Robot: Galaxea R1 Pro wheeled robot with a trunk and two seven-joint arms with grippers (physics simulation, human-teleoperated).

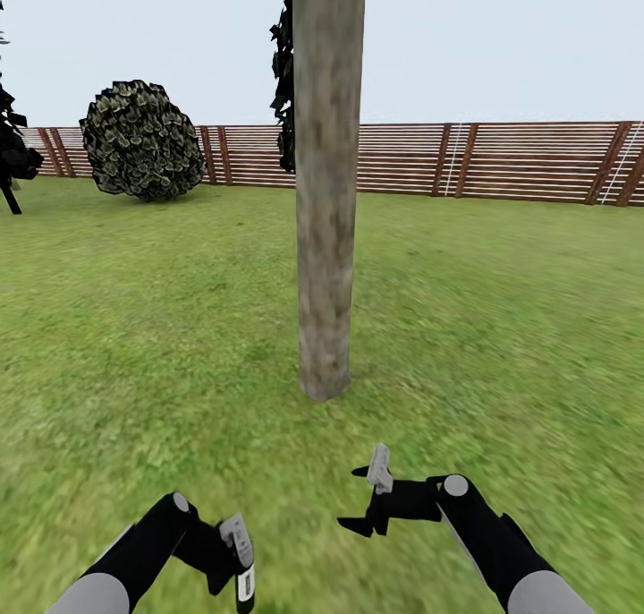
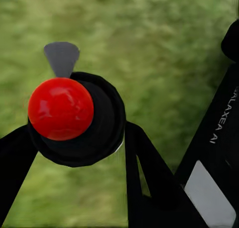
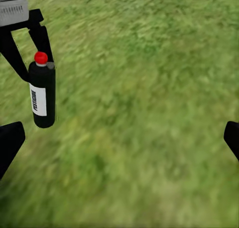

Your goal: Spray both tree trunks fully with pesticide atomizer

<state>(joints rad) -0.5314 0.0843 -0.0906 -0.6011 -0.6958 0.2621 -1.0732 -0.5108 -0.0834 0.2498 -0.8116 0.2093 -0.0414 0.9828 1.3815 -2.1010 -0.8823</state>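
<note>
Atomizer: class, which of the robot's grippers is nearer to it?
Left. The left gripper is shut on the atomizer, low over the grass. The right gripper is open and empty, off to the atomizer's right.

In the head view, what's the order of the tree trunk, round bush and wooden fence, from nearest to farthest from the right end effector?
1. Tree trunk, just ahead of the right end effector.
2. Round bush, far left.
3. Wooden fence, behind the bush, along the back.

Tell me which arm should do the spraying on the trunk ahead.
Left. The left gripper is shut on the pesticide atomizer; the right gripper is open with nothing in it. The tree trunk stands just ahead.
</note>
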